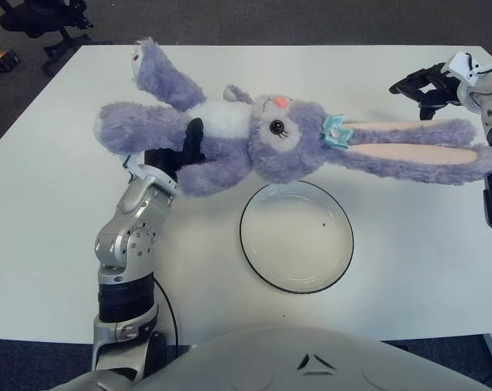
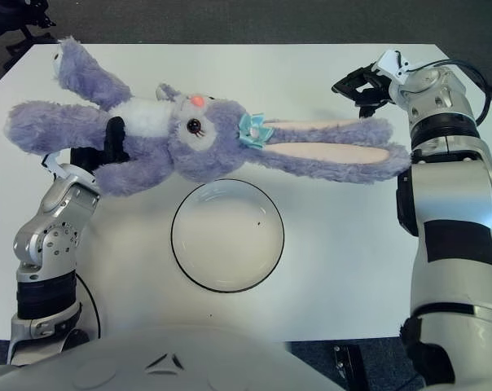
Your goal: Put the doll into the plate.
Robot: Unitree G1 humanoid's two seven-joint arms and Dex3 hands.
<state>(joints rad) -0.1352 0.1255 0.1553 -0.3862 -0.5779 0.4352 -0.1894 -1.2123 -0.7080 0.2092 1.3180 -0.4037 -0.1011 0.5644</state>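
The doll (image 1: pixel 254 134) is a purple plush rabbit with a white belly, a blue bow and long pink-lined ears. It is held lengthwise above the table, its head over the far rim of the plate. My left hand (image 1: pixel 185 147) is shut on the doll's body, one black finger showing across its belly. The plate (image 1: pixel 296 236) is white with a dark rim and sits empty on the table in front of me. My right hand (image 2: pixel 362 84) is raised at the far right, just beyond the ear tips, holding nothing, fingers loosely spread.
The white table (image 1: pixel 393 244) fills the view; its far edge runs along the top. An office chair base (image 1: pixel 46 24) stands on the dark floor beyond the far left corner.
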